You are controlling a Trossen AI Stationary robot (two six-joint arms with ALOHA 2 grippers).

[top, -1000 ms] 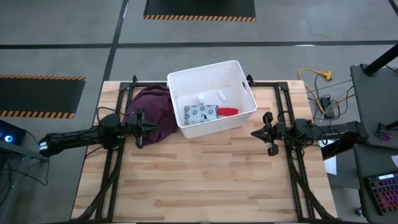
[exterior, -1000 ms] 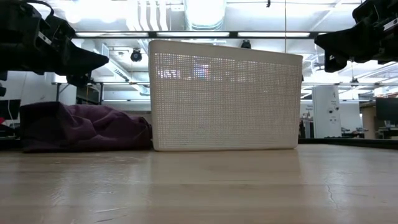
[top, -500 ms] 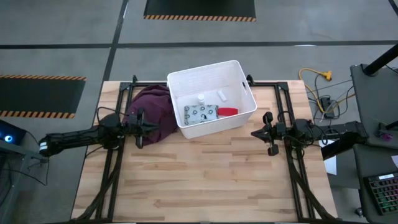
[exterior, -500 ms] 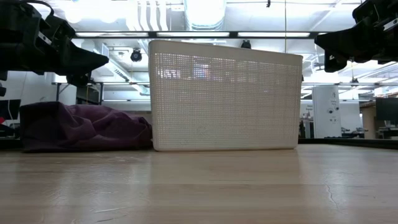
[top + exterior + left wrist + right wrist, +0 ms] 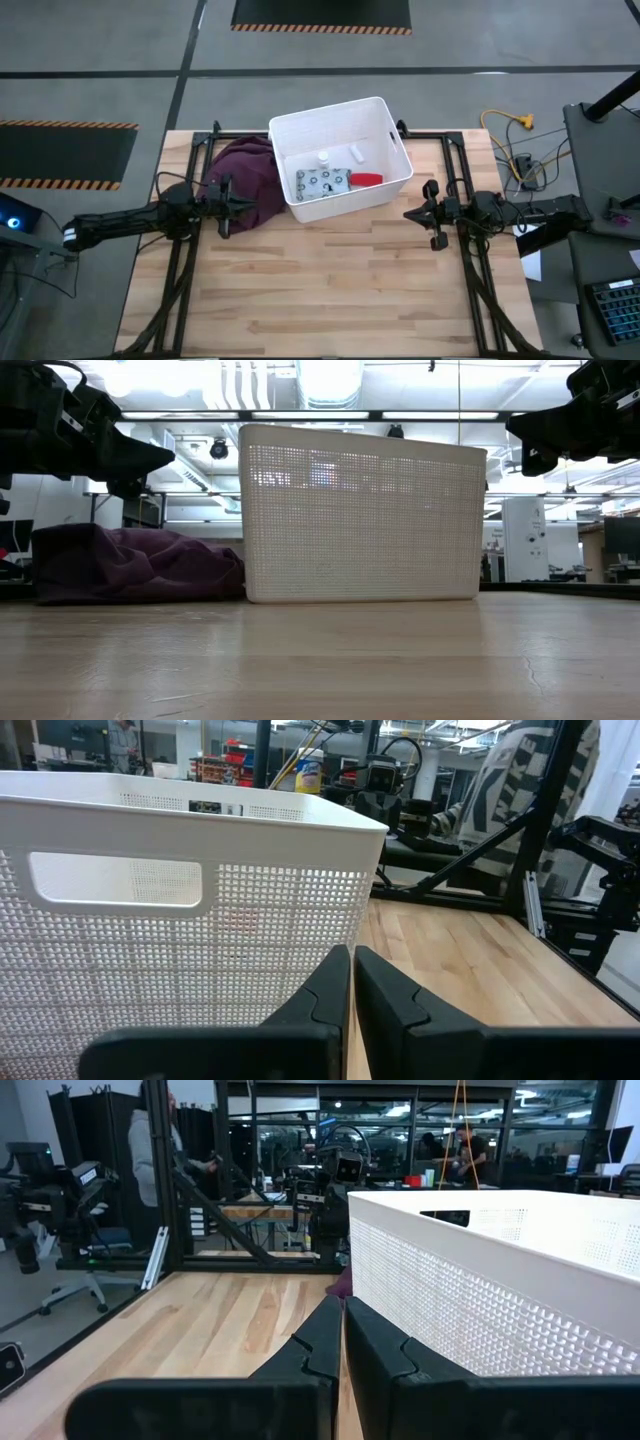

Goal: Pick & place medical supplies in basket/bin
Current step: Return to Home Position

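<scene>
The white bin (image 5: 340, 156) stands on the table's far half; in the low view the bin (image 5: 360, 512) shows as a mesh wall. Inside it lie the spotted pale packet (image 5: 322, 181), the red oblong piece (image 5: 366, 179), a white short cylinder (image 5: 356, 152) and a small white oblong piece (image 5: 323, 157). My left gripper (image 5: 246, 206) hovers shut to the left of the bin, over the maroon cloth. My right gripper (image 5: 408, 214) hovers shut to the right of the bin's near corner. In the wrist views, the left gripper (image 5: 352, 956) and the right gripper (image 5: 342, 1302) each face a bin wall.
The maroon cloth (image 5: 248, 180) lies heaped against the bin's left wall; it shows as a low mound (image 5: 140, 565) in the low view. Bare wooden table (image 5: 330, 280) spreads across the near half. Black frame rails run along both table sides.
</scene>
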